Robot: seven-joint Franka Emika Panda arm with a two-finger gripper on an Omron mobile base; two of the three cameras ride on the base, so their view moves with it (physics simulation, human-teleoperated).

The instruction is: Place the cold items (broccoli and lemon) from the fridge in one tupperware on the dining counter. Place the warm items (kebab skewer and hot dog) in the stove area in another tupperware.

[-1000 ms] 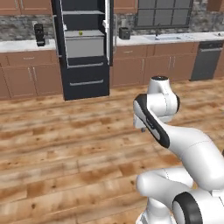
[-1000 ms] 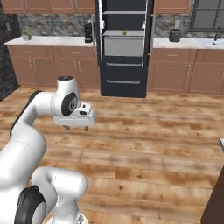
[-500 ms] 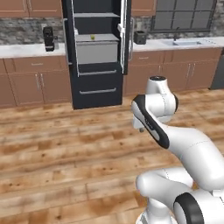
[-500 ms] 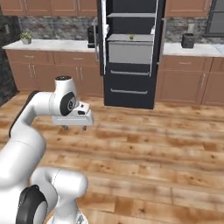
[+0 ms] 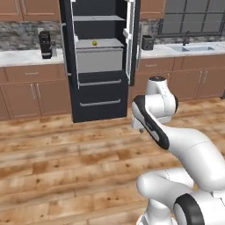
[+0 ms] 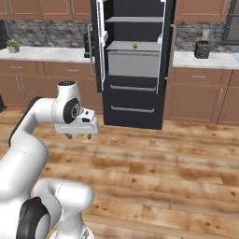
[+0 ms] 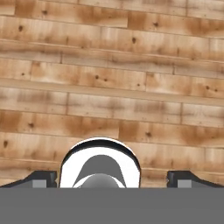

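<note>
A: Where is the lemon (image 5: 94, 43)?

B: Inside the fridge (image 5: 100, 61), on the flat grey top of the drawer box, roughly in the middle; a small yellow ball, also seen from the right base camera (image 6: 135, 46); both fridge doors stand open to the sides.

A: And the broccoli?

B: I cannot make it out in the fridge; the shelf above the lemon looks bare from here.

A: How does the gripper (image 6: 76, 136) stand?

B: Out in front of the fridge and a little to its left in the right base view, well apart from it, pointing down at the wooden floor (image 6: 158, 163); in the hand view the two dark fingertips (image 7: 41, 178) sit far apart near the two sides, so the jaws are spread wide; nothing lies between them, just floor planks and a white, rounded part of the robot's own base below.

A: What else stands near the fridge?

B: Brown cabinets (image 5: 30, 90) on both sides of it under a pale counter (image 5: 22, 57); a dark coffee machine (image 5: 45, 44) on the counter left of the fridge; a dark toaster (image 5: 147, 42) right of it, and a sink (image 5: 193, 48) further right under the window (image 5: 193, 17); a small potted plant (image 6: 12, 45) far left of the fridge.
</note>
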